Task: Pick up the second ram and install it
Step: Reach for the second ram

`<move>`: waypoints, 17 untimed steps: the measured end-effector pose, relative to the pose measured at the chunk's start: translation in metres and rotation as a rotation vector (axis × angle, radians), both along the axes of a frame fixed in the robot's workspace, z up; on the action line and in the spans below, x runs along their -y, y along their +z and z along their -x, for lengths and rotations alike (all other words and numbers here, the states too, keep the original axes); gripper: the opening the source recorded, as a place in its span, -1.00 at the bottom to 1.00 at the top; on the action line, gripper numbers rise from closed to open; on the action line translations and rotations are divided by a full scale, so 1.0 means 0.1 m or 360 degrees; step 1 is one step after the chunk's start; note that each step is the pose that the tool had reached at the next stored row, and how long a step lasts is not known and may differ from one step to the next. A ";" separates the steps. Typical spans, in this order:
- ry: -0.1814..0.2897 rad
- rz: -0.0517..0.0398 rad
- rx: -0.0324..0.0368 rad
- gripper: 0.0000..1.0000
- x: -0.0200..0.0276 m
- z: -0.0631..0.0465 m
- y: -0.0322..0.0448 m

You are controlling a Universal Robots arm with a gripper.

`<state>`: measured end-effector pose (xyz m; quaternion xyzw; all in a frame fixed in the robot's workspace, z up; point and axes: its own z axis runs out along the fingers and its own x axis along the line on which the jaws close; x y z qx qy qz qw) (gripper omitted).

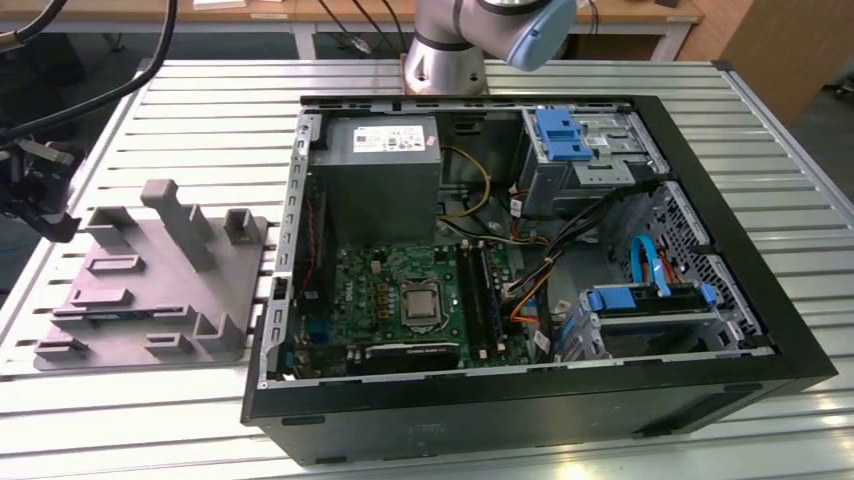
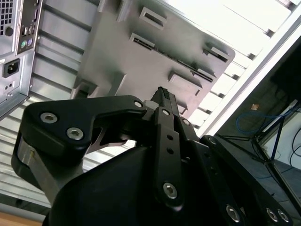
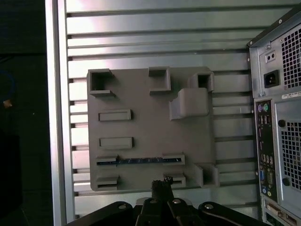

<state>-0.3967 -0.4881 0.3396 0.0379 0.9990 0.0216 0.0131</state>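
The second ram (image 3: pixel 138 161) is a thin dark strip standing on edge in a long slot of the grey fixture tray (image 3: pixel 141 94). In the exterior view the ram (image 1: pixel 118 312) shows as a bluish line near the tray's front. My gripper (image 3: pixel 161 187) hangs above the tray's edge, a short way from the ram and not touching it. Its fingers are shut together with nothing between them, as the second wrist view also shows for the gripper (image 2: pixel 163 95). In the exterior view the gripper (image 1: pixel 40 205) is at the far left, above the table beside the tray (image 1: pixel 160 290).
An open computer case (image 1: pixel 534 400) lies to the exterior view's right of the tray, with the motherboard (image 1: pixel 400 300) and its black memory slots (image 1: pixel 478 290) exposed. The case's rear panel (image 3: pixel 277 132) stands close to the tray. Everything rests on a slatted metal table (image 1: pixel 200 110).
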 end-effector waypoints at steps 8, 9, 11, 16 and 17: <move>0.0000 0.0000 0.0000 -0.80 0.092 0.00 -0.050; 0.0000 0.0000 0.0000 -0.80 0.103 0.00 -0.058; 0.0000 0.0000 0.0000 -0.80 0.128 0.00 -0.074; 0.0000 0.0000 0.0000 -0.80 0.183 0.00 -0.142; 0.0000 0.0000 0.0000 -0.80 0.184 0.00 -0.159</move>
